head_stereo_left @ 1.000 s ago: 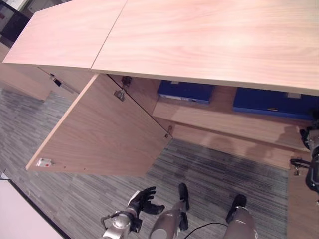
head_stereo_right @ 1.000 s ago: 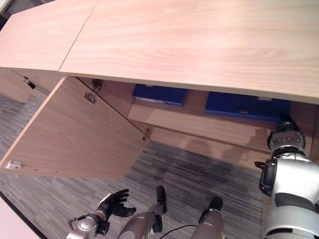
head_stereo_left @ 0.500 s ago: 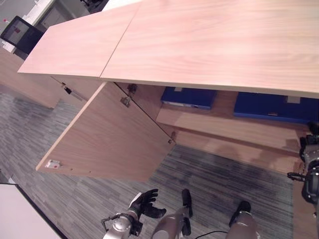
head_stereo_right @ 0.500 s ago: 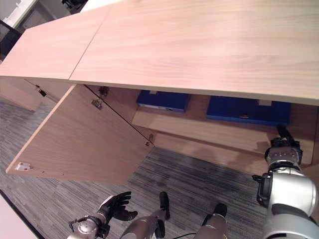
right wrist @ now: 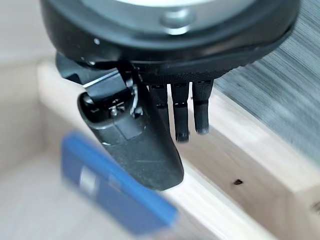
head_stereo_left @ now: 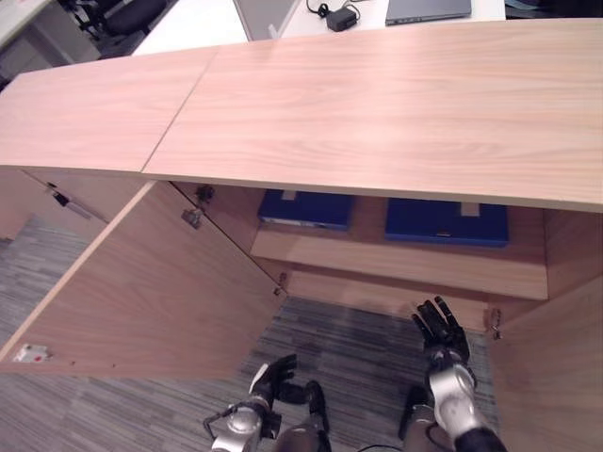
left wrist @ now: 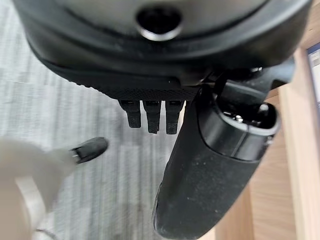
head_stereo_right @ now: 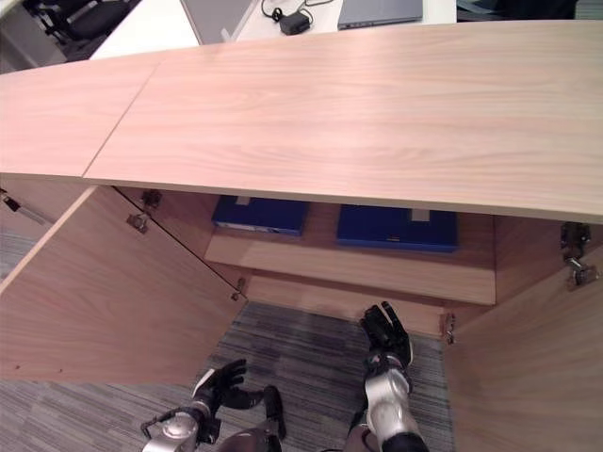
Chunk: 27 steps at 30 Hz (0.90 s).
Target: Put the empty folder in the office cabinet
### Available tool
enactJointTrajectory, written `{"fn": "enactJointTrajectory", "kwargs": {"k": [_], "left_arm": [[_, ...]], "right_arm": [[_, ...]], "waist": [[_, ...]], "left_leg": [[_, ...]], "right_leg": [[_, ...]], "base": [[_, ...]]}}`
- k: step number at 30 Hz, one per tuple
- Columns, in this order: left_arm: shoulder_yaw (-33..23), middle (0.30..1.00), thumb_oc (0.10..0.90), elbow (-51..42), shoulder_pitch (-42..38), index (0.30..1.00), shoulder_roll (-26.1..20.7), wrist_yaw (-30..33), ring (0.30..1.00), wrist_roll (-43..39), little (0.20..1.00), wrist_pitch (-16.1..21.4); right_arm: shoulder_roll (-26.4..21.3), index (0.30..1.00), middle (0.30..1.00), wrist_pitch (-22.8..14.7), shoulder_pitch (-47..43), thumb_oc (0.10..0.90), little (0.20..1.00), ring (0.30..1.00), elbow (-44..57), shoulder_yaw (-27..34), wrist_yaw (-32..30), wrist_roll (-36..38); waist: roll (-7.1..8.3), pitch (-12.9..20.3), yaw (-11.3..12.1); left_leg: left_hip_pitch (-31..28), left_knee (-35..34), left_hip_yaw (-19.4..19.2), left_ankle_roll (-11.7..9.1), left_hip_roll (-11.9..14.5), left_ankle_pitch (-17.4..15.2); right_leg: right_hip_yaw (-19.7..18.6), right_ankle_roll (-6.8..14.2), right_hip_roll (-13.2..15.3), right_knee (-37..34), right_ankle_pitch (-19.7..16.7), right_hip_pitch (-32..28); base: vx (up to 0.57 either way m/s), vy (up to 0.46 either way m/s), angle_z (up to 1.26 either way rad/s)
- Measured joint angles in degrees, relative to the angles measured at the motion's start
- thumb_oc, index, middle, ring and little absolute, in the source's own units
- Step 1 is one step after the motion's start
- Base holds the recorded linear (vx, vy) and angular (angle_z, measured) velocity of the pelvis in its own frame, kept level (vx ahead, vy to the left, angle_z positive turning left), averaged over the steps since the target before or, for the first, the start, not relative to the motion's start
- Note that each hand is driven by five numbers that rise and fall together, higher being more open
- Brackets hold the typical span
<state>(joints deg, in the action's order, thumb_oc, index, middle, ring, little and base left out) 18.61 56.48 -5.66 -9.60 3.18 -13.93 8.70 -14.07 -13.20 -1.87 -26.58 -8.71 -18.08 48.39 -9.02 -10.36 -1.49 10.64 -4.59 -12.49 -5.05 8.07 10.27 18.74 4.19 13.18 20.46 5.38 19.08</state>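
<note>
Cabinet [head_stereo_left: 377, 104]: both doors swung wide, giving access.
Shelf [head_stereo_right: 358, 264]: carries two blue folders [head_stereo_left: 445, 221], flat, side by side, inside.
Right hand [head_stereo_right: 384, 339]: fingers straight, apart, empty, before the shelf.
Left hand [head_stereo_left: 273, 381]: low, loosely curled, empty.

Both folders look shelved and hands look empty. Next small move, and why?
Probably swing the left cabinet door shut with the left hand. Two blue folders lie flat on the cabinet shelf, both doors stand open, and the right hand hovers open and empty before the shelf. The left hand, open too, hangs low beside that door.
</note>
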Motion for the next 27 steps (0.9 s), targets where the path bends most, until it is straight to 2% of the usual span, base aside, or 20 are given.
{"fn": "enactJointTrajectory", "kwargs": {"k": [1,4,7,9,11,14,19,22,27], "left_arm": [[-0.7,0.9,0.8,0.5,-0.4,0.9,-0.1,0.4,0.9,0.5,0.9,0.1],[-1.4,0.9,0.8,2.5,-0.7,0.9,-0.6,0.7,0.9,1.2,0.9,0.3],[-2.3,0.9,0.8,4.2,0.5,0.9,-0.7,0.0,0.9,3.1,0.9,0.3],[-2.3,0.9,0.8,4.7,1.2,0.9,-0.6,-0.3,0.9,3.6,0.9,0.2],[-2.4,0.9,0.8,4.8,1.4,0.9,-0.5,-0.4,0.9,3.6,0.9,0.2],[-2.1,0.9,0.8,4.6,1.6,0.9,-0.6,-0.4,0.9,4.2,0.9,0.4],[-1.1,0.9,0.8,4.0,1.8,0.9,-1.1,-1.3,0.9,4.1,0.9,0.6],[-0.1,0.9,0.8,3.7,2.3,0.9,-1.5,-1.5,0.9,4.1,0.9,0.7],[1.0,0.9,0.8,3.4,2.1,0.9,-2.0,-1.5,0.9,4.1,0.9,1.6]], "right_arm": [[-3.7,0.3,0.3,0.2,0.6,0.4,0.3,0.3,2.3,-1.2,0.5,-5.3],[-16.1,0.3,0.3,0.4,-0.9,0.4,0.3,0.3,6.8,0.7,1.2,-19.5],[-22.2,0.3,0.3,-0.1,-2.8,0.4,0.3,0.3,11.4,3.9,1.6,-31.3],[-23.6,0.3,0.3,0.2,-4.5,0.4,0.3,0.3,11.4,3.9,1.8,-35.2],[-23.0,0.3,0.3,0.3,-5.8,0.4,0.3,0.3,11.3,3.4,2.3,-37.7],[-25.0,0.3,0.3,1.9,-9.2,0.4,0.3,0.3,6.4,-2.6,4.1,-43.6],[-25.1,0.3,0.3,5.0,-13.7,0.4,0.3,0.3,-3.6,-6.5,5.2,-43.9],[-25.1,0.3,0.3,5.1,-16.9,0.4,0.3,0.3,-9.4,-7.6,5.3,-43.9],[-26.4,0.3,0.3,6.2,-23.6,0.4,0.3,0.3,-16.8,-10.6,5.4,-44.2]], "waist": [[0.4,-0.2,0.0],[1.92,-0.8,-0.7],[2.83,-1.1,-1.6],[2.92,-1.1,-1.4],[2.94,-1.1,-1.3],[2.92,-1.1,0.2],[2.87,-1.1,2.1],[2.92,-1.4,3.4],[2.8,-3.7,4.4]], "left_leg": [[-0.1,0.0,-0.2,0.0,0.0,0.0],[-1.0,-0.1,-1.2,0.1,0.6,-0.2],[-1.7,0.0,-1.4,0.2,1.1,-0.2],[-2.0,0.0,-1.4,0.0,1.6,-0.2],[-1.8,0.0,-1.3,-0.1,1.8,-0.1],[-1.8,0.0,-1.2,-0.2,1.8,0.0],[-1.1,0.0,-0.8,-0.1,1.6,0.0],[-0.5,0.0,0.3,-0.1,1.4,0.1],[-0.1,0.0,0.5,-0.1,1.4,0.4]], "right_leg": [[-0.2,0.3,-0.2,-0.6,-0.3,-0.2],[-0.7,0.4,-1.1,-3.2,-1.7,-1.7],[-0.9,0.3,-1.8,-4.7,-2.3,-2.8],[-0.7,0.1,-2.4,-5.5,-2.4,-3.5],[-0.5,0.0,-2.7,-5.6,-2.5,-3.5],[-0.2,0.0,-2.9,-5.6,-2.5,-3.7],[0.7,0.2,-2.7,-5.7,-2.4,-3.7],[1.4,0.1,-2.7,-6.0,-2.5,-3.7],[1.9,0.1,-2.6,-6.0,-2.5,-3.7]], "base": [[0.0,-0.008,-0.16],[0.02,-0.017,-0.16],[0.01,-0.022,-0.11],[0.0,0.0,0.0],[0.0,-0.035,0.01],[0.0,-0.029,0.04],[-0.01,-0.019,0.09],[-0.02,-0.01,0.11],[-0.02,-0.006,0.06]]}}
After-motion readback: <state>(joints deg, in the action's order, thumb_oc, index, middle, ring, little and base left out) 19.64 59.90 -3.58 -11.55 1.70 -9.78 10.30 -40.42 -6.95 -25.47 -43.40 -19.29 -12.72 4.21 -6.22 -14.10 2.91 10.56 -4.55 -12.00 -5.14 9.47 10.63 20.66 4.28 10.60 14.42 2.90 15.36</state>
